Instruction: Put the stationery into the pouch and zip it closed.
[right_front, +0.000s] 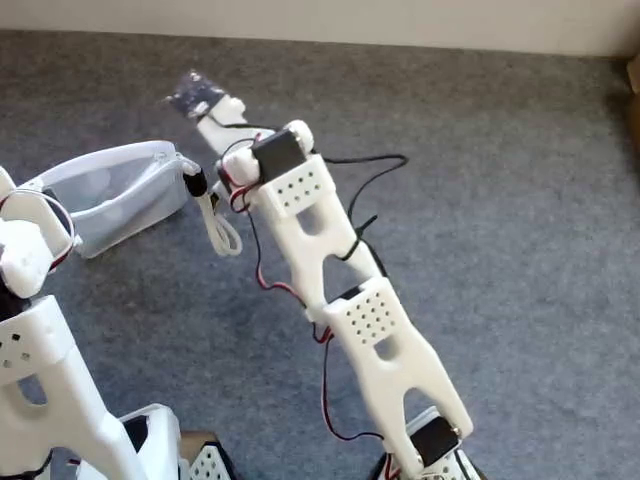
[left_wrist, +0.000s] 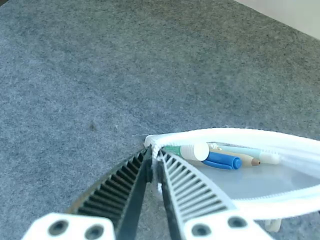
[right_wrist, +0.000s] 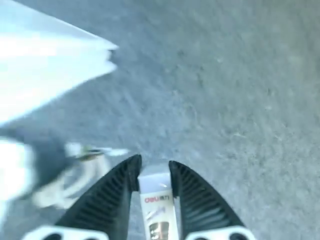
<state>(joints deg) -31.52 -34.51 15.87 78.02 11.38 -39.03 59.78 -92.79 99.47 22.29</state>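
A translucent white pouch (right_front: 115, 195) lies open on the grey carpet at the left. My left gripper (left_wrist: 152, 152) is shut on the pouch's (left_wrist: 260, 182) zipper end; seen from above, the left gripper (right_front: 38, 195) is at the pouch's left end. Inside lie a blue-capped pen (left_wrist: 222, 161), a white-capped marker (left_wrist: 187, 150) and a pencil (left_wrist: 240, 159). My right gripper (right_wrist: 152, 165) is shut on a small white stationery item (right_wrist: 156, 192) with a printed label. The right gripper (right_front: 200, 100) hovers just beyond the pouch's right end, whose corner (right_wrist: 50, 55) shows close by.
A black zipper pull (right_front: 195, 182) with a white cord loop (right_front: 225, 235) hangs off the pouch's right end. Grey carpet (right_front: 480, 180) spreads open to the right and behind. The right arm (right_front: 340, 280) crosses the middle diagonally.
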